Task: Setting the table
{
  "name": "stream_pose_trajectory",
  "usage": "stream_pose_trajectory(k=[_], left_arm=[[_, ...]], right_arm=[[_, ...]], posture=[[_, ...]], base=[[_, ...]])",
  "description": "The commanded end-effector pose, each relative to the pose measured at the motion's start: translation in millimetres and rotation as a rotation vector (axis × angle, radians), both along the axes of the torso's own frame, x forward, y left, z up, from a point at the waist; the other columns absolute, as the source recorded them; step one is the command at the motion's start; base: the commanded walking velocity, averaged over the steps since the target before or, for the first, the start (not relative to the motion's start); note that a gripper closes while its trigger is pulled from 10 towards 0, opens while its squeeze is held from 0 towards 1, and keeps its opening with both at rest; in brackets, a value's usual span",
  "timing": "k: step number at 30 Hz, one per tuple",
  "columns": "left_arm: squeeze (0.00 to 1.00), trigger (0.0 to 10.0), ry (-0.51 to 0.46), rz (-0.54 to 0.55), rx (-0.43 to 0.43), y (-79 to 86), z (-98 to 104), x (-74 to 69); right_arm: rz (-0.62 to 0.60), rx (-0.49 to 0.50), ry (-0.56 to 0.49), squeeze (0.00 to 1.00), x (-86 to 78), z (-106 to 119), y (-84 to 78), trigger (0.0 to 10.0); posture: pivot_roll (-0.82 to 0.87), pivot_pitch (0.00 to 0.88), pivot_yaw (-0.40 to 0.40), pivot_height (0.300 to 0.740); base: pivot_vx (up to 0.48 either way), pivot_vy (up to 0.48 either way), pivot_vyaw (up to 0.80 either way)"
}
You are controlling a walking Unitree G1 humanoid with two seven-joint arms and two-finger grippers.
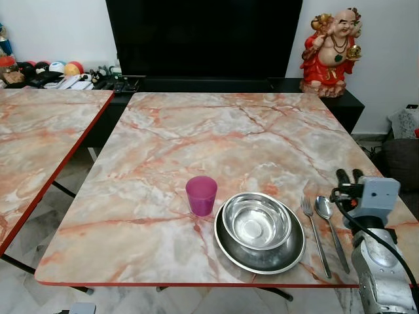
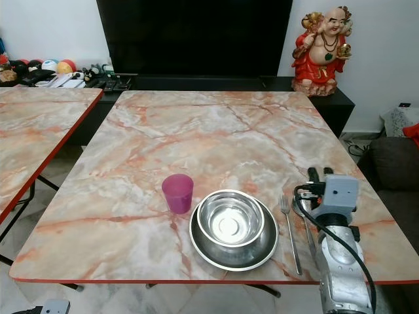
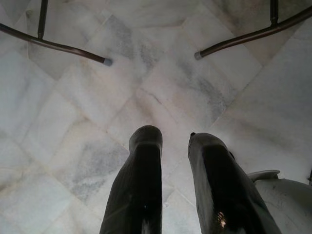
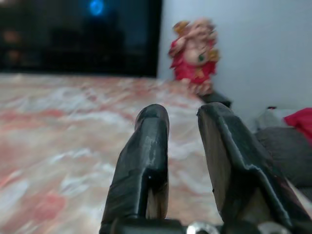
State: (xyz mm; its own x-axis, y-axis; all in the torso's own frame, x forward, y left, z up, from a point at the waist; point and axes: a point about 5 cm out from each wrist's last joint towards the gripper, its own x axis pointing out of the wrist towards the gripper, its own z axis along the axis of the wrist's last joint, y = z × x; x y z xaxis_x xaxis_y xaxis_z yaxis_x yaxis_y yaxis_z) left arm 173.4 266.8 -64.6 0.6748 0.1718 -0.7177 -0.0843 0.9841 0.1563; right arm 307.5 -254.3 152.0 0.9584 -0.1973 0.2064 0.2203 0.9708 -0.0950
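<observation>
Hovering at the table's (image 1: 196, 131) near right edge, the right gripper (image 1: 349, 174) is slightly parted and empty, just right of the spoon (image 1: 325, 208) and fork (image 1: 309, 210). Bowl (image 1: 256, 221) in plate (image 1: 229, 252) and cup (image 1: 201, 195) lie along the near edge. The left gripper (image 3: 178, 146), slightly parted and empty, hangs over marble floor (image 3: 73, 112). A red statue (image 1: 330, 49) stands beyond the far right corner beside a screen (image 1: 203, 36). No writing is readable.

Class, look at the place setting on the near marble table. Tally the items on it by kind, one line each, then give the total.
Purple cup: 1
Steel bowl, sitting in the plate: 1
Steel plate: 1
Fork: 1
Spoon: 1
Total: 5
</observation>
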Motion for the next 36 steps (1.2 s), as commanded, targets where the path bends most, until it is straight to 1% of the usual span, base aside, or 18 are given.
stream_pose_trajectory(k=[1,7,11,14,16,24,27,30,32,34,36], left_arm=[[0.0,10.0,0.005,0.0,0.001,1.5,0,-1.7],[0.0,10.0,0.008,-0.014,0.003,1.6,-1,-2.6],[0.0,10.0,0.018,-0.023,0.004,1.6,-2,-5.4],[0.0,10.0,0.018,-0.028,0.005,2.2,-2,-5.6],[0.0,10.0,0.017,-0.031,0.006,2.6,-1,-4.9],[0.0,10.0,0.022,-0.042,0.012,3.6,-1,-4.7],[0.0,10.0,0.027,-0.041,0.014,5.0,-1,-5.9],[0.0,10.0,0.029,-0.04,0.015,5.2,-1,-6.7],[0.0,10.0,0.03,-0.041,0.014,4.7,-1,-7.0],[0.0,10.0,0.031,-0.041,0.011,3.3,-2,-6.8],[0.0,10.0,0.031,-0.041,0.008,2.4,-2,-6.9]], right_arm=[[-0.02,0.02,-0.055,0.0,-5.0,6,-1.9,10.0],[-0.002,0.032,-0.085,0.0,-8.8,4,6.6,10.0],[0.005,0.019,-0.067,0.0,-7.8,1,9.5,10.0],[0.027,0.031,-0.108,0.0,-7.1,5,13.0,10.0],[0.041,0.021,-0.119,0.0,-7.1,7,15.5,10.0],[0.048,0.017,-0.119,0.0,-8.4,4,17.8,10.0],[0.05,-0.007,-0.114,0.0,-8.8,3,18.5,10.0],[0.052,0.014,-0.119,0.0,-8.3,3,18.2,10.0],[0.059,0.006,-0.12,0.0,-7.6,3,18.6,10.0],[0.058,0.043,-0.128,0.0,-5.8,4,18.9,10.0],[0.064,0.025,-0.135,0.0,-5.7,5,19.2,10.0]], posture=[[0.0,0.0,0.018,0.74],[-0.01,0.0,0.024,0.74],[-0.01,0.0,0.026,0.74],[-0.01,0.0,0.027,0.74],[-0.01,0.0,0.026,0.74],[-0.01,0.0,0.034,0.74],[-0.01,0.0,0.032,0.74],[-0.01,0.0,0.029,0.74],[-0.01,0.0,0.026,0.74],[-0.01,0.0,0.024,0.74],[-0.01,0.0,0.021,0.74]], base=[[0.0,0.0,0.0],[0.0,0.0,0.0],[0.0,0.0,0.0],[0.0,0.0,0.0],[0.0,0.0,0.0],[0.0,0.0,0.0],[0.0,0.0,0.7],[0.0,0.0,0.8],[0.0,0.0,0.8],[0.0,0.0,0.0],[0.0,0.0,0.0]])
